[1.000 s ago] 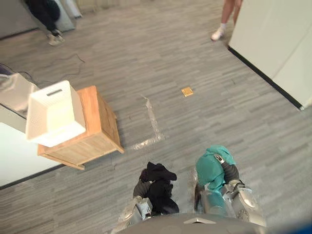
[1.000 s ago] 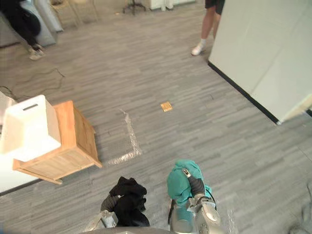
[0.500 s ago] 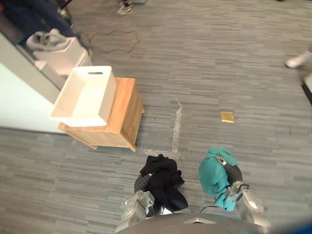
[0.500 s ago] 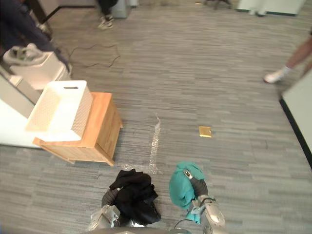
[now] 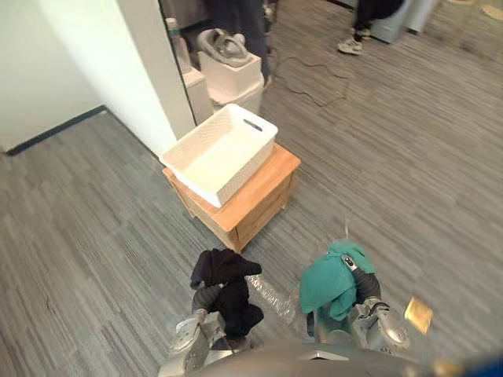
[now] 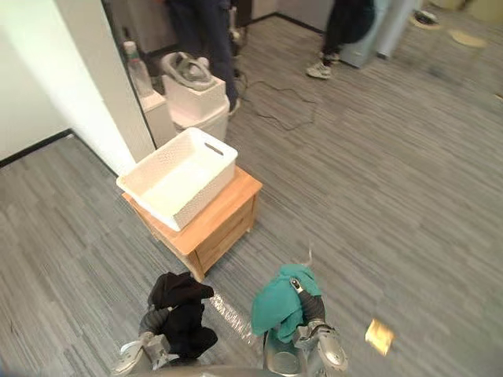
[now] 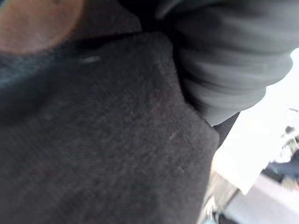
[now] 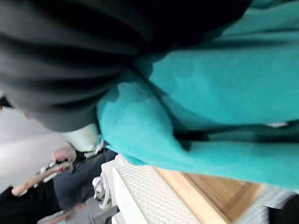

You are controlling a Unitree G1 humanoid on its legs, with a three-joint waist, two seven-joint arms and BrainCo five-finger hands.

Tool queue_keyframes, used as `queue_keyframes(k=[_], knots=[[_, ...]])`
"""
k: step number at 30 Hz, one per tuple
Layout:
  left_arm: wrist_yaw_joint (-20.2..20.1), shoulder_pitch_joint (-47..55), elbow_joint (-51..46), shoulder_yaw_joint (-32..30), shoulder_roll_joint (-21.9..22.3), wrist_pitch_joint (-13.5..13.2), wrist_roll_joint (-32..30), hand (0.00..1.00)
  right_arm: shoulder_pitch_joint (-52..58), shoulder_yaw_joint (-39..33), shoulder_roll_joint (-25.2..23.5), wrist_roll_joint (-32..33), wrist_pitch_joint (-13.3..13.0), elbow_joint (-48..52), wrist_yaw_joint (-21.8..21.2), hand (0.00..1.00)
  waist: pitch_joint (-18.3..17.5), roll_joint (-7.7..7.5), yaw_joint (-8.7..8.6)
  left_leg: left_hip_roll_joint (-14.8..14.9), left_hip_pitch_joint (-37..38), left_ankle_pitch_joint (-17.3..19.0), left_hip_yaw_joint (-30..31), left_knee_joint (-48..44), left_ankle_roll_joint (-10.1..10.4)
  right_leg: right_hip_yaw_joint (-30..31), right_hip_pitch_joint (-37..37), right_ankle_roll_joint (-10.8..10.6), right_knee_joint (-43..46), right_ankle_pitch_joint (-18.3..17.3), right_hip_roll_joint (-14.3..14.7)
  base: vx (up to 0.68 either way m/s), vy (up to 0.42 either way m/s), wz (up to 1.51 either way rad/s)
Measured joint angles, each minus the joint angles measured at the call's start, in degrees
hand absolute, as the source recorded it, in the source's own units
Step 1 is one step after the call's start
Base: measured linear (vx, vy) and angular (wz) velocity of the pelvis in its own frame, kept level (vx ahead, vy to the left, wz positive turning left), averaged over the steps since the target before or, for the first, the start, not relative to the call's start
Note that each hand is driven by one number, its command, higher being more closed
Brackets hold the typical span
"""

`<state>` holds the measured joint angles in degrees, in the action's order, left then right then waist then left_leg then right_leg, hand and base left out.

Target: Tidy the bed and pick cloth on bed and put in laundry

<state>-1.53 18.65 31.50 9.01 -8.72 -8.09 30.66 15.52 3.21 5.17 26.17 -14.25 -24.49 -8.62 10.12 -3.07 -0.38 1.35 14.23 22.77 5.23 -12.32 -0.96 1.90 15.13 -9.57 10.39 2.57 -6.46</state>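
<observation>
A: So, where do the cloths stand?

B: Both are off the bed and carried. The left hand (image 5: 206, 297) sits low at the near edge, with the black cloth (image 5: 228, 283) heaped over it and hanging down. Its wrist view has dark fabric right against the ribbed cover. The hand is clamped on the cloth.

A: And the laundry?

B: The white basket (image 5: 238, 174) is ahead on a wooden stand (image 5: 263, 200), by a white wall corner. I see nothing inside it. It is near both hands but apart from them.

A: Right side?

B: The teal cloth (image 5: 326, 283) is bunched over the right hand (image 5: 366, 286), ribbed wrist showing beneath. Same note: clamped. Its wrist view catches basket weave and the wood top past the teal folds.

A: Progress, then?

B: My judgement: pick-up done for two cloths, carry nearly done, drop not yet made. What's left is to close on the stand, bring each hand over the rim and release. Bed tidying I cannot judge from here.

A: Anything else?

B: A second bin (image 5: 229, 67) with a grey headset-like object on it stands beyond the basket, a person's legs (image 5: 361, 23) at the far edge, and a yellow tag (image 5: 417, 314) on the floor, far right.
</observation>
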Motion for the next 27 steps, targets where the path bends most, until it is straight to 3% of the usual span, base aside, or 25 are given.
queue_keyframes(k=[1,2,3,4,5,6,7,8,9,11,12,13,14,15,17,19,21,22,23,25,26,27], knots=[[-0.6,0.9,0.0,0.1,0.6,-0.1,-0.5,1.00,-0.1,-0.4,0.1,0.6,0.0,0.1,0.1,1.00,-0.2,1.38,0.02,1.4,0.7,0.1,0.5,0.0,0.4,-0.3,0.0,0.7,1.8,-0.3,1.4,0.56,-0.617,0.69],[-1.3,1.6,-0.1,0.0,2.0,-0.1,-0.5,1.00,-1.0,-1.2,1.2,1.7,0.0,0.5,0.4,1.00,-0.1,3.24,0.14,3.0,0.8,-1.4,0.8,-2.0,1.3,-1.9,-0.2,3.2,4.4,-1.7,2.5,0.45,-0.470,0.50],[-2.0,2.3,-0.4,-0.2,3.1,-0.2,-0.4,1.00,-2.0,-1.3,2.0,1.8,0.1,0.5,0.4,1.00,0.2,3.70,0.33,3.1,-1.4,-4.0,0.5,-8.0,1.8,-3.1,-1.3,5.3,5.5,-3.1,2.1,0.40,-0.450,0.45],[-2.5,2.8,-0.8,-0.4,3.6,-0.2,-0.3,1.00,-2.1,-1.3,2.0,1.9,0.1,0.6,0.4,1.00,0.3,3.89,0.38,3.2,-3.2,-5.9,-0.2,-12.6,2.7,-4.0,-2.6,5.9,5.4,-3.9,1.8,0.36,-0.402,0.61],[-3.5,3.5,-1.8,-0.6,4.3,-0.9,0.1,1.00,-1.8,-1.3,2.3,1.9,0.0,1.3,0.1,1.00,1.0,4.82,0.04,4.9,-7.5,-10.5,-2.1,-23.4,5.4,-6.2,-6.9,6.8,3.3,-5.3,2.0,0.43,-0.420,0.91],[-4.7,3.9,-3.0,-0.7,4.6,-1.4,0.1,1.00,-0.9,-1.1,2.0,1.9,0.0,1.8,-0.1,1.00,1.5,5.70,-0.05,8.7,-12.1,-13.3,-5.7,-33.9,5.9,-8.8,-12.1,7.6,0.0,-5.9,2.8,0.38,-0.308,0.98],[-5.1,4.0,-3.6,-0.7,4.7,-1.4,0.1,1.00,-0.7,-0.9,2.0,1.8,0.1,1.8,-0.1,1.00,1.5,6.04,0.28,10.2,-14.0,-13.1,-8.3,-38.0,5.5,-9.7,-14.5,8.2,-1.3,-6.3,3.1,0.37,-0.264,0.87],[-6.0,4.1,-4.3,-0.8,4.8,-1.3,0.0,1.00,-0.5,-0.9,1.7,1.7,0.0,1.8,-0.1,1.00,1.6,5.97,1.17,11.5,-16.7,-12.0,-13.0,-40.6,3.8,-11.1,-17.9,9.0,-3.1,-7.2,2.9,0.31,-0.238,0.61],[-6.9,4.3,-5.2,-1.0,4.9,-1.2,0.0,1.00,-0.7,-1.0,1.6,1.7,-0.4,1.7,-0.2,1.00,1.6,5.69,1.70,11.3,-19.2,-11.1,-17.0,-38.9,2.5,-12.3,-20.4,9.3,-4.6,-8.0,2.2,0.28,-0.209,0.51],[-7.8,4.7,-6.5,-1.4,5.1,-1.1,0.1,1.00,-1.7,-1.2,1.6,1.6,-1.5,1.2,-0.3,1.00,1.6,5.54,2.03,10.2,-21.4,-11.2,-23.5,-30.0,2.3,-14.0,-22.5,9.1,-6.2,-8.7,1.0,0.27,-0.121,0.28],[-8.4,4.8,-6.6,-1.9,5.4,-1.0,0.1,1.00,-2.3,-1.6,1.7,1.7,-1.7,0.9,-0.2,1.00,1.6,5.67,2.09,9.3,-21.1,-14.2,-29.3,-19.1,2.3,-15.3,-23.4,8.3,-6.4,-8.9,0.5,0.30,-0.074,0.29],[-8.6,4.9,-6.6,-1.9,5.5,-1.0,0.1,1.00,-2.3,-2.1,1.8,1.7,-1.8,0.9,-0.2,1.00,1.4,5.96,1.65,8.6,-21.1,-17.1,-31.7,-13.8,2.1,-16.2,-23.8,7.9,-6.2,-9.3,0.6,0.34,-0.033,0.61],[-8.7,4.7,-6.5,-2.1,5.6,-0.9,0.0,1.00,-2.2,-3.2,1.7,1.7,-1.8,0.8,0.3,1.00,1.0,5.66,1.21,7.1,-19.5,-17.7,-35.7,-7.3,-1.3,-18.0,-25.1,7.1,-6.1,-10.1,0.3,0.42,-0.041,0.94],[-8.7,4.1,-7.0,-2.4,5.9,-0.9,0.0,1.00,-2.5,-3.7,1.5,1.6,-1.8,1.0,0.9,1.00,0.5,4.89,0.91,4.0,-17.2,-18.9,-35.4,-0.5,-3.1,-19.3,-25.3,6.8,-6.3,-10.1,-0.3,0.42,-0.034,0.88],[-9.0,3.4,-7.4,-2.5,5.8,-0.6,0.3,1.00,-3.4,-3.5,1.4,0.9,-1.8,1.1,2.0,1.00,0.4,3.32,1.08,1.4,-15.8,-19.3,-34.3,5.5,-3.4,-20.5,-24.2,5.6,-4.6,-11.5,-1.5,0.37,-0.019,0.55],[-8.8,2.9,-6.9,-2.2,5.9,1.1,0.9,1.00,-4.6,-3.5,0.6,-0.1,-1.8,1.1,3.7,1.00,0.9,2.47,1.06,0.3,-13.3,-19.3,-33.3,8.2,-3.4,-20.5,-22.5,3.8,3.8,-13.7,-3.3,0.36,-0.008,0.49],[-8.9,3.3,-6.3,-1.3,5.6,1.4,1.2,1.00,-4.9,-3.5,-0.5,-0.6,-2.2,1.3,5.3,1.00,1.0,2.59,0.44,0.3,-8.9,-18.4,-30.8,10.0,-2.8,-20.5,-18.5,3.3,20.9,-12.4,-5.0,0.29,-0.052,0.64],[-8.9,3.0,-5.8,-0.3,4.7,1.2,1.2,1.00,-4.1,-3.5,-1.3,-0.8,-3.5,1.4,6.4,1.00,1.4,2.91,-0.12,0.7,-6.8,-16.9,-27.4,10.0,-2.4,-19.5,-15.4,4.3,29.6,-14.9,-5.9,0.29,-0.146,1.08],[-9.2,2.4,-5.3,0.2,3.4,1.2,1.3,1.00,-3.0,-3.9,-2.1,-1.0,-4.5,3.0,8.1,1.00,1.0,2.26,-0.59,1.0,-6.2,-15.5,-24.2,9.8,-2.6,-17.2,-13.3,6.0,30.4,-18.0,-5.4,0.22,-0.159,1.25],[-9.4,1.2,-4.4,0.3,1.9,1.1,1.3,1.00,-1.3,-6.0,-3.2,-1.7,-6.2,8.6,11.4,1.00,0.7,1.79,-2.24,1.7,-7.1,-15.4,-19.4,9.2,-1.3,-10.7,-9.3,6.6,25.6,-18.9,-3.1,0.20,-0.198,1.53],[-9.7,0.8,-3.3,0.0,1.3,1.1,1.4,1.00,-0.3,-7.7,-3.5,-3.1,-7.6,13.0,14.2,1.00,0.6,1.68,-3.42,1.7,-7.5,-15.1,-16.4,8.3,-0.3,-5.0,-8.4,5.5,19.5,-17.5,-1.3,0.20,-0.206,1.53],[-9.7,1.0,-3.1,-0.2,1.1,1.1,1.8,1.00,0.3,-8.5,-3.8,-3.7,-8.3,15.2,15.7,1.00,0.3,1.12,-3.46,1.4,-7.5,-14.7,-15.4,7.9,0.4,-2.7,-8.3,5.0,15.4,-14.7,-1.3,0.21,-0.227,0.94]])
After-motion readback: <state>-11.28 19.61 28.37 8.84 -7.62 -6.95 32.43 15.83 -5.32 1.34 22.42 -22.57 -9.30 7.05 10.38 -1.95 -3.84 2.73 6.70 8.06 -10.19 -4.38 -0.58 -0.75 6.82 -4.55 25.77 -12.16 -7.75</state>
